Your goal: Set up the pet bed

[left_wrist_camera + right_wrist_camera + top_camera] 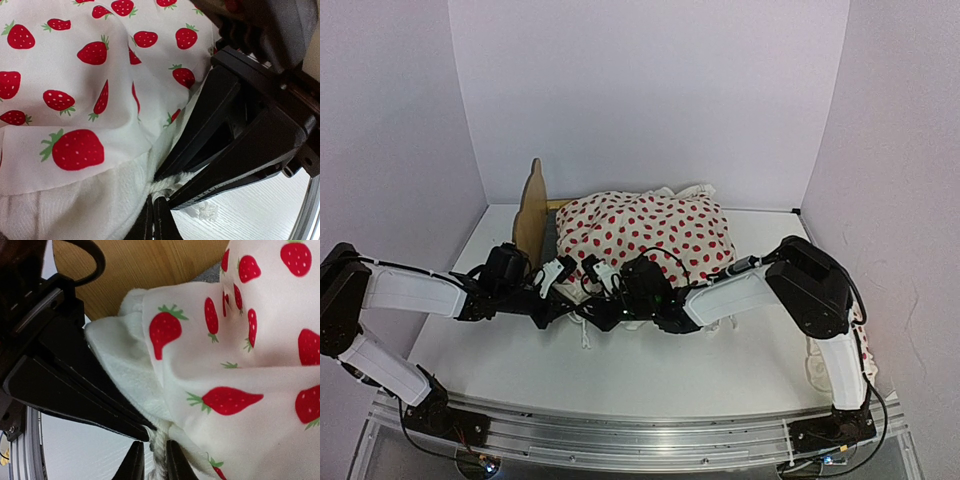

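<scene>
The pet bed shows only its plywood headboard [531, 215], standing at the table's back left; this wood also fills the top of the right wrist view [150, 265]. A white duvet [655, 232] with red strawberries lies heaped over the bed. Both grippers meet at its near left corner. My left gripper [563, 272] is shut on the duvet's fleecy edge [100, 200], its tips [152, 202] pressed together under the white trim. My right gripper [592, 270] is narrowly closed around the corded trim [159, 445]. The bed's base is hidden.
A white ruffled piece with red dots [860, 345] lies by the right arm's base at the table's right edge. White walls [640, 90] close in the back and sides. A metal rail [640, 435] runs along the front edge.
</scene>
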`<state>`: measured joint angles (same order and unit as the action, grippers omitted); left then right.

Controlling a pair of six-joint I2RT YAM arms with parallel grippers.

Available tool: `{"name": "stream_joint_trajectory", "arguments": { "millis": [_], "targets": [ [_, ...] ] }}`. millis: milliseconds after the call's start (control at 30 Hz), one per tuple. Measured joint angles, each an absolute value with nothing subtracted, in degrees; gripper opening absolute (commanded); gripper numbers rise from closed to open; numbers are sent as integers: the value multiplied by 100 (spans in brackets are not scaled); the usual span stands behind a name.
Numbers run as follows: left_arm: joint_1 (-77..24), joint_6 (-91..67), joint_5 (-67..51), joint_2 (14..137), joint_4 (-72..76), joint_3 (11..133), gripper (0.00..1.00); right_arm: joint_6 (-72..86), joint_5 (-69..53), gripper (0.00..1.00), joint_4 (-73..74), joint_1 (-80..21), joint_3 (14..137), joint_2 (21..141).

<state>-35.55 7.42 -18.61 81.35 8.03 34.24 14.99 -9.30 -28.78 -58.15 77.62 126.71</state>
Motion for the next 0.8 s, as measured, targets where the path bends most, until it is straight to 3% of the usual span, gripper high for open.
{"name": "stream_joint_trajectory", "arguments": {
  "millis": [333,567,800],
  "targets": [
    [-3546,702,-1837,8134,790,3424,0,1510,-933,10,-2729,-5815,7719,12686],
    [-3544,494,-1912,8134,575,3424,0,1606,-932,3,-2644,-5815,7623,12674],
    [-3544,427,-1945,8134,452,3454,0,1699,-952,6,-2612,-5815,7622,12660]
  ]
}}
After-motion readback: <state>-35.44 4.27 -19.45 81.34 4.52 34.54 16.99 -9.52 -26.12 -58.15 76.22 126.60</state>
